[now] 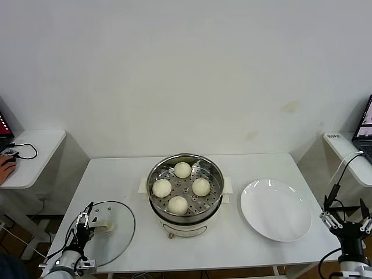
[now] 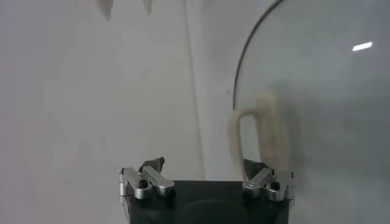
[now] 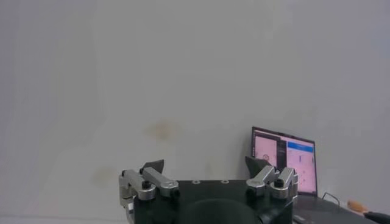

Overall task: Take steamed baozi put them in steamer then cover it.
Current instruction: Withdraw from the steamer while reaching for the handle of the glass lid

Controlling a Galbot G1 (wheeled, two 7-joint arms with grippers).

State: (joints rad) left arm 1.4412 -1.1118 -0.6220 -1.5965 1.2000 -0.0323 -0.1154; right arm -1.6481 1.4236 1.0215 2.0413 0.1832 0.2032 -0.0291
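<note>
4 buns in steamer, lid off, left gripper moving at the lid's handle, right gripper nearly still.
Left gripper [image 1: 86,222], fingers spread, moves at the near left just over the cover [image 1: 110,232], which lies flat on the table [image 1: 232,250]; right gripper [image 1: 346,220], fingers spread, holds nothing off the near right corner. White plate [image 1: 276,210] right of centre. Steamer [image 1: 185,187] mid-table holds 4 baozi [image 1: 178,204], uncovered.

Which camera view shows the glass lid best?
The head view: the whole glass lid lies flat on the table, left of the steamer. The left wrist view shows only its rim and cream handle, close up. The right wrist view shows none of it.
</note>
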